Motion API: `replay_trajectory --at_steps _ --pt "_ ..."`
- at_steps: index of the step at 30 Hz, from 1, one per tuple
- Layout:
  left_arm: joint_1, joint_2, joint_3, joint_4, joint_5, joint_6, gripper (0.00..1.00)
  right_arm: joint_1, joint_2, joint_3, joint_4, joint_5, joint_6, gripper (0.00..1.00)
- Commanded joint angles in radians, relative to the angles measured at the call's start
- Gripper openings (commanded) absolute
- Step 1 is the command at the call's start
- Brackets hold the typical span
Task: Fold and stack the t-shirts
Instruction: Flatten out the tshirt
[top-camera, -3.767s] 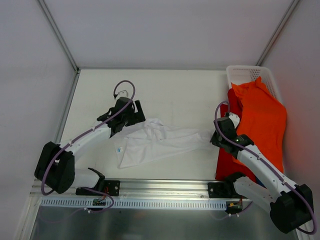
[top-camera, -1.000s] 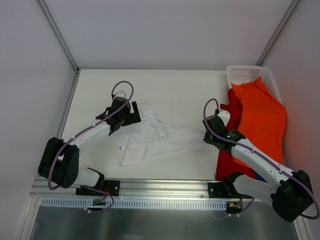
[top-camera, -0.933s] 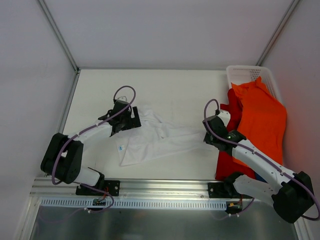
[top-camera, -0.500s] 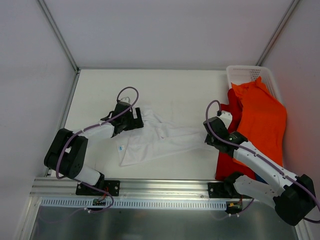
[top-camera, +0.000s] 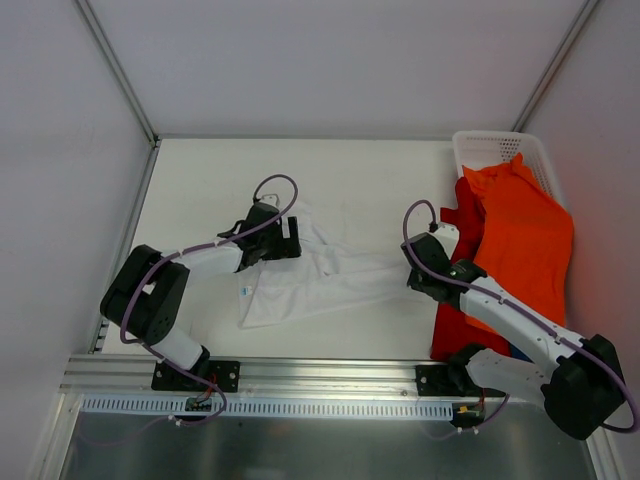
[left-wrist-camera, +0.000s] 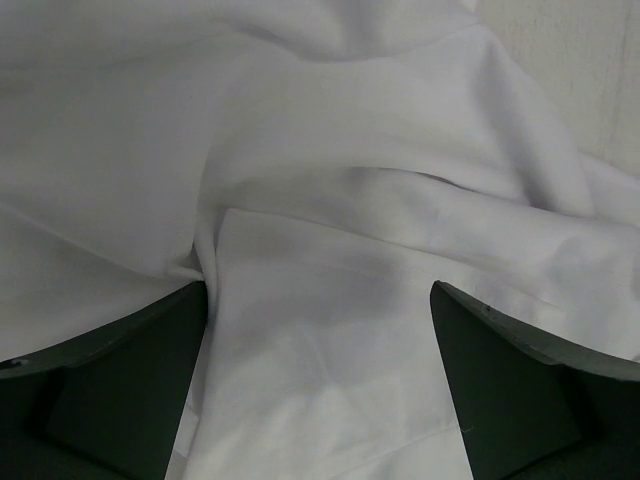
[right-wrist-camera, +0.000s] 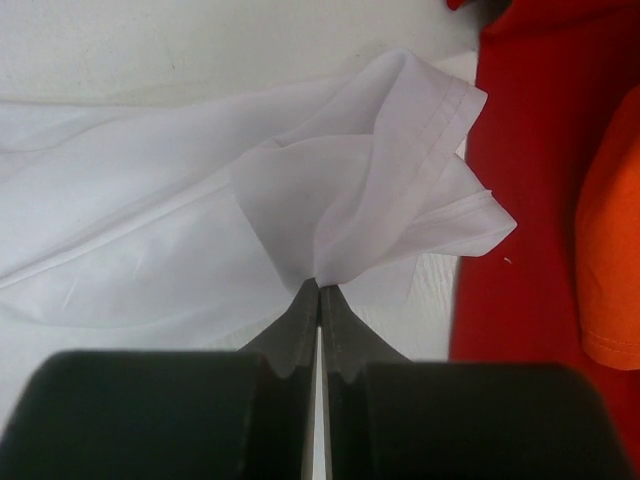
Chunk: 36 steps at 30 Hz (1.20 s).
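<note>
Left fingers (top-camera: 290, 240) spread wide over white shirt (top-camera: 320, 285) near tabletop (top-camera: 200, 180) centre; cloth contact unclear. Right fingers (right-wrist-camera: 318, 300) closed, pinching white shirt edge beside red shirt (right-wrist-camera: 520, 150).

The spread t-shirt (top-camera: 320, 285) lies mid-bench (top-camera: 200, 180); the top t-shirt (top-camera: 525, 235) overlies the bottom t-shirt (top-camera: 447, 335) along the right edge, overlapping the far-right-corner basket (top-camera: 480, 148).

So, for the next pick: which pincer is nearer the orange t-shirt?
Right. The right pincer, shut on the white t-shirt, sits near the orange t-shirt; the left pincer is farther left.
</note>
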Motion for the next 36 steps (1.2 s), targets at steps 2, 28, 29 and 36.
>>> replay_trajectory --at_steps 2,28,29,36 --pt "-0.030 -0.031 0.067 -0.049 -0.055 0.029 0.94 0.005 0.017 -0.010 0.025 0.025 0.009 0.00" --pt "-0.065 0.082 0.147 -0.133 -0.166 0.048 0.95 0.005 0.027 -0.022 0.039 0.026 -0.002 0.00" --pt "-0.065 0.086 0.145 -0.133 -0.164 0.043 0.95 0.005 0.029 -0.022 0.038 0.028 -0.002 0.00" --pt "-0.070 0.063 0.136 -0.127 -0.143 0.034 0.94 0.005 0.056 -0.025 0.051 0.022 -0.001 0.00"
